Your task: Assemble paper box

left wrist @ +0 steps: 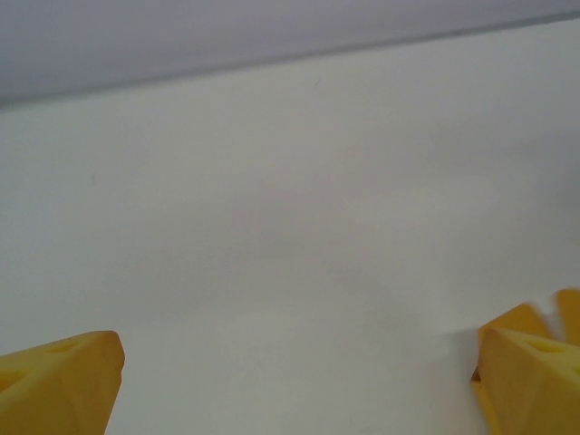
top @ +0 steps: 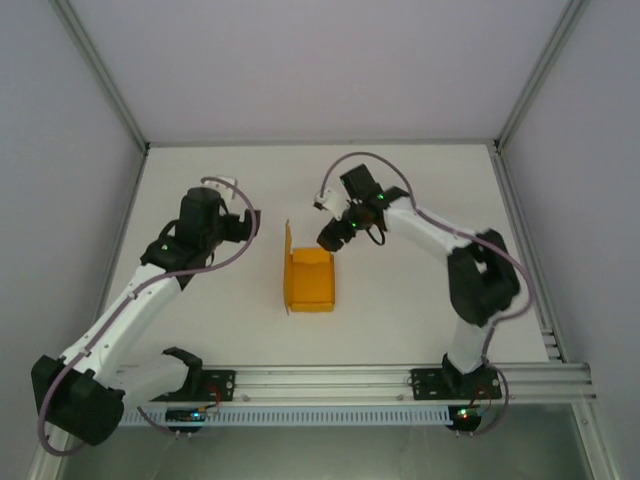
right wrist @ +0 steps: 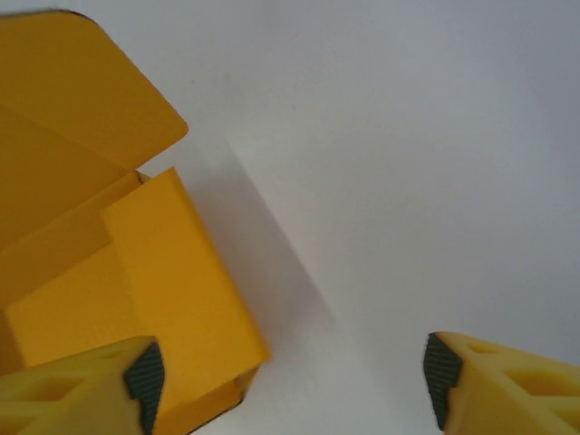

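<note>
Paper box is sitting midway between the arms, top open, one flap standing up. Right gripper is hovering over its far right wall, jaws apart, gripping nothing. Left gripper is gaping wide, empty. I'd be straddling that wall squarely before pinching.

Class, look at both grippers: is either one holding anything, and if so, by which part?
Nothing is held. The left gripper and right gripper are both open; the box sits beside the right one, not between its fingers.

left claw spread fully wide, right claw parted, angled downward
</note>
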You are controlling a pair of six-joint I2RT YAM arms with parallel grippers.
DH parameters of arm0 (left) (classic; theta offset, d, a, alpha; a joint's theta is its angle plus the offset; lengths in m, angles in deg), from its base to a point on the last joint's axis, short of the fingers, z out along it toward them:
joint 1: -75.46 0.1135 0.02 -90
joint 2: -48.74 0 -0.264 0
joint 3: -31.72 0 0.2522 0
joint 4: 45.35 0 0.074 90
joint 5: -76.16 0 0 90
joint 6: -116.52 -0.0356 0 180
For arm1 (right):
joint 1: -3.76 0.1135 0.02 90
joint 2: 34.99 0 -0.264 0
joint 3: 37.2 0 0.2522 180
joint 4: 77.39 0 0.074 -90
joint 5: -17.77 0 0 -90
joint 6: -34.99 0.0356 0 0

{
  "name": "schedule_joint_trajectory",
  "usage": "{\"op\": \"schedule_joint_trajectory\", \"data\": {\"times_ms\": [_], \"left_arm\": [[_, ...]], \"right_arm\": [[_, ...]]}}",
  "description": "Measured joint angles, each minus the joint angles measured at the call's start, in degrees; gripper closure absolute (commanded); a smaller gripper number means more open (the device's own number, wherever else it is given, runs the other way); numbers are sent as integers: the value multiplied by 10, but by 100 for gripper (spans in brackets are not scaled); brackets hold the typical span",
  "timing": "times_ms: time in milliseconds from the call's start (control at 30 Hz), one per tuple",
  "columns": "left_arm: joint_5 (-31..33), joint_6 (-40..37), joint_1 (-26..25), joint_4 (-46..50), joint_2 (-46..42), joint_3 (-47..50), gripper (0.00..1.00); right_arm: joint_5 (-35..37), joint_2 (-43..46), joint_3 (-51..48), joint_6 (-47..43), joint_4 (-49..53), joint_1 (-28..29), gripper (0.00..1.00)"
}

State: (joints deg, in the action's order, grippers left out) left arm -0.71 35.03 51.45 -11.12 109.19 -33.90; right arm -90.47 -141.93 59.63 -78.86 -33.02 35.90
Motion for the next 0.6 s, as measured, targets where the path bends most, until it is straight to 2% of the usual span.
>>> {"op": "schedule_joint_trajectory", "data": {"times_ms": [133, 267, 600], "left_arm": [[-12, 57, 33, -1, -22, 67, 1], [-27, 88, 63, -3, -42, 100, 0], [-62, 106, 76, -30, -56, 118, 1]], "right_arm": [[-25, -98, 94, -82, 80, 5, 30], [-43, -151, 139, -125, 140, 15, 37], [-61, -179, 170, -158, 178, 31, 50]]}}
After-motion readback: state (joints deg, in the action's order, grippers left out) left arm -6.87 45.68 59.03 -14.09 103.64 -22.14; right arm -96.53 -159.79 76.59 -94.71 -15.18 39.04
